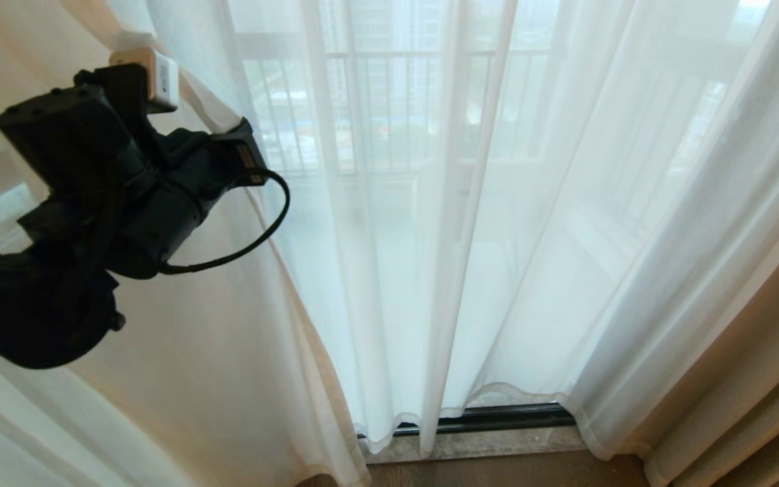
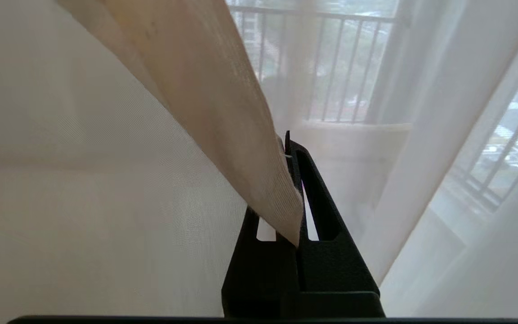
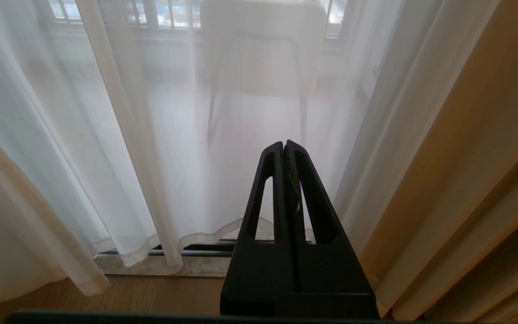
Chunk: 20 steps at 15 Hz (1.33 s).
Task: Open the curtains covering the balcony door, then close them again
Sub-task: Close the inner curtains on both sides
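Pinching a fold of the curtains [image 2: 223, 112], the left tool [image 2: 291, 148] has its two black fingers pressed together on the hemmed edge of the sheer panel, the cloth running up and away from the tips in a taut cream band. From the head view the left arm [image 1: 92, 203] reaches in high on the left side, its tool tip buried in that same gathered edge, and the fabric slants down from it towards the floor. Beyond it the rest of the sheer panels hang in soft folds across the balcony door [image 1: 498, 416], of which only the dark bottom track shows under the hems, above a stone sill [image 1: 498, 443] and the wooden floor [image 1: 498, 470]. A tan drape [image 1: 754, 379] stands bunched at the right. The right tool [image 3: 284, 146] is shut on nothing, pointing low at the curtain bottoms, clear of the cloth. Only its wrist view shows a pale chair [image 3: 259, 49] out on the balcony, dim through the sheer; the left wrist view shows the balcony railing [image 2: 331, 63] most plainly.
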Motion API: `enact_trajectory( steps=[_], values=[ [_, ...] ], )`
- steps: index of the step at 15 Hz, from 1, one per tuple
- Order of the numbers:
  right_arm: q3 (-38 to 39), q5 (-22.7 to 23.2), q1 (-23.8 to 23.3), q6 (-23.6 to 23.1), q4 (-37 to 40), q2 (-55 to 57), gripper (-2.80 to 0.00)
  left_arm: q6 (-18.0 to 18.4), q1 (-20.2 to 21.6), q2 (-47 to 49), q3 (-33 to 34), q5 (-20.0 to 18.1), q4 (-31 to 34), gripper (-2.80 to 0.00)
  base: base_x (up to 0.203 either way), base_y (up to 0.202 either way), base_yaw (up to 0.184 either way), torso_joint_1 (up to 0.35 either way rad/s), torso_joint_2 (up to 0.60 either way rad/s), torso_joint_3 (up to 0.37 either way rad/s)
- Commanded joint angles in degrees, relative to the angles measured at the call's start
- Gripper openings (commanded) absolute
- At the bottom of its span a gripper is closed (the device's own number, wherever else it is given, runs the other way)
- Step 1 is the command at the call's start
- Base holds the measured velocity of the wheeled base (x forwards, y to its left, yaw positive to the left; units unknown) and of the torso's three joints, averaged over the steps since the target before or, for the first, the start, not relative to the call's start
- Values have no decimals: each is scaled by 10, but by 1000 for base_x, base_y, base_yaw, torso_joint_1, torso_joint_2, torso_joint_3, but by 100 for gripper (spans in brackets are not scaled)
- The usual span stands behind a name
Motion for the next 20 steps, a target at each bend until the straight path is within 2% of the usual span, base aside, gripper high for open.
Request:
enact_trajectory(
  steps=[1, 5, 8, 11, 13, 20],
  values=[
    [0, 0, 0, -1, 0, 1, -280, 0, 35, -48, 60, 1, -12, -280, 0, 0, 0, 0, 0, 0],
    [0, 0, 0, -1, 0, 1, -280, 2, 106, -90, 124, 4, -19, -280, 0, 0, 0, 0, 0, 0],
    [0, 0, 0, -1, 0, 1, -280, 25, 165, -106, 154, 8, -21, -280, 0, 0, 0, 0, 0, 0],
    [0, 0, 0, -1, 0, 1, -280, 30, 201, -121, 181, 7, -30, -280, 0, 0, 0, 0, 0, 0],
    [0, 0, 0, -1, 0, 1, -280, 33, 213, -126, 193, 8, -30, -280, 0, 0, 0, 0, 0, 0],
    [0, 0, 0, -1, 0, 1, -280, 31, 213, -121, 205, 6, -31, -280, 0, 0, 0, 0, 0, 0]
  ],
)
